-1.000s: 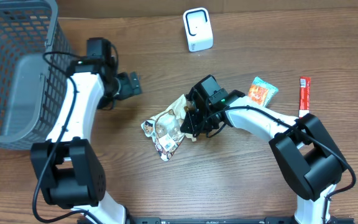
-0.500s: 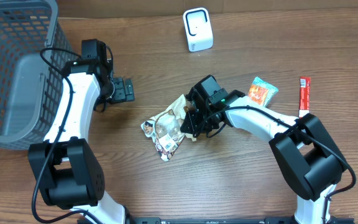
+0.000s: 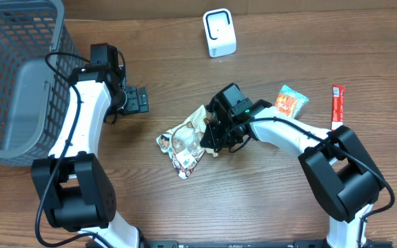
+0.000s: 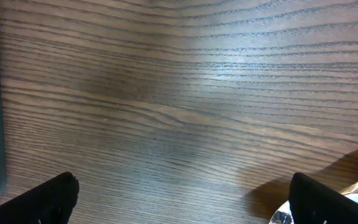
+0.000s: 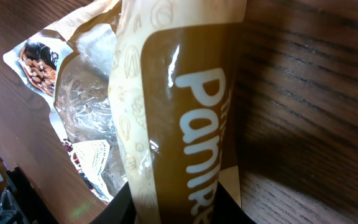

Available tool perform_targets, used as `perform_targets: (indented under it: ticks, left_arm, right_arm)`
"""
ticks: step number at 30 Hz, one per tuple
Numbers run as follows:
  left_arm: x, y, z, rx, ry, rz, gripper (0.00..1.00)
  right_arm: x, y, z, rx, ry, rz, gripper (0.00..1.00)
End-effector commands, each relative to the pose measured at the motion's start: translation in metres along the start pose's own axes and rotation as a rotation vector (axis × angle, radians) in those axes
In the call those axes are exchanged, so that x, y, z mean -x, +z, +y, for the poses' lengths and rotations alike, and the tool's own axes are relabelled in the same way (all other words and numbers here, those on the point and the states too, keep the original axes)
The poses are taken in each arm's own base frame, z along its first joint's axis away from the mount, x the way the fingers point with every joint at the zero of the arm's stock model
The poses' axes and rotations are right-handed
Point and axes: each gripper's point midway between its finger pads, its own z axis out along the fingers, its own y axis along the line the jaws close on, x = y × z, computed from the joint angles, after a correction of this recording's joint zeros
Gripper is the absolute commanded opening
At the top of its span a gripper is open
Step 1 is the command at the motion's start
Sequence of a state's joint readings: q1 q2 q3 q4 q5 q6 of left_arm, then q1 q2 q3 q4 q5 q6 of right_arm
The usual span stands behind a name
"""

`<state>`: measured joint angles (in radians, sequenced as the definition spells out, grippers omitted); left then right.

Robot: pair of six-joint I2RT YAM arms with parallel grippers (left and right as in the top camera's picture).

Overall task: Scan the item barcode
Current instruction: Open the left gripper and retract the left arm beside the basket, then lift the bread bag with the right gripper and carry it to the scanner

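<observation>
The right gripper (image 3: 214, 136) was clamped on the snack bag (image 3: 183, 142), its fingers closed on the bag's brown end, while the rest of the crinkled, partly clear bag spread out past the fingertips and lay on the table (image 3: 267, 200). In the right wrist view the bag (image 5: 179, 124) ran straight out from between the fingers, its brown panel with white lettering facing the camera; no barcode could be made out on that face. The left gripper (image 3: 140, 98) stood with its fingers spread wide and nothing between them, well apart from the bag, with only bare wood between the two fingertips (image 4: 51, 198) in the left wrist view. A shiny corner of the bag showed just outside the other fingertip. The white scanner (image 3: 219, 32) stood upright well beyond both grippers, touching neither. The grey basket (image 3: 19, 83) sat to the left of the left fingers. An orange packet (image 3: 291, 101) and a red stick (image 3: 337, 103) lay to the right of the right fingers, apart from them
</observation>
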<state>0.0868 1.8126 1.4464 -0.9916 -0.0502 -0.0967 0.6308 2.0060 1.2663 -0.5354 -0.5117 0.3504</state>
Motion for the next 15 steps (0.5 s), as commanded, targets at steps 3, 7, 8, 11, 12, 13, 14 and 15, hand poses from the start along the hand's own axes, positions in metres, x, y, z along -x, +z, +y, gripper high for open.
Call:
perform_targets:
  ticks: [3, 7, 8, 11, 12, 13, 14, 15]
  left_arm:
    - [0.001, 0.001, 0.001, 0.012, 0.021, 0.001, 1.00]
    - [0.001, 0.001, 0.001, 0.012, 0.021, 0.001, 1.00]
    - [0.001, 0.001, 0.001, 0.012, 0.021, 0.000, 1.00]
    - [0.001, 0.001, 0.001, 0.012, 0.021, 0.001, 1.00]
    - [0.001, 0.001, 0.001, 0.012, 0.021, 0.001, 1.00]
    - [0.001, 0.001, 0.001, 0.012, 0.021, 0.001, 1.00]
    - [0.001, 0.001, 0.001, 0.012, 0.021, 0.001, 1.00]
    - [0.001, 0.001, 0.001, 0.012, 0.021, 0.001, 1.00]
  right_arm:
    - [0.017, -0.020, 0.015, 0.020, -0.062, -0.047, 0.04]
    - [0.037, -0.054, 0.022, -0.046, -0.098, -0.160, 0.04]
    - [0.043, -0.065, 0.024, -0.070, -0.112, -0.199, 0.04]
    - [0.057, -0.097, 0.038, -0.110, -0.226, -0.295, 0.04]
    - [0.059, -0.105, 0.042, -0.116, -0.259, -0.312, 0.03]
    - [0.062, -0.117, 0.049, -0.123, -0.304, -0.336, 0.03]
    - [0.067, -0.136, 0.058, -0.138, -0.327, -0.368, 0.03]
    - [0.070, -0.148, 0.065, -0.139, -0.342, -0.378, 0.03]
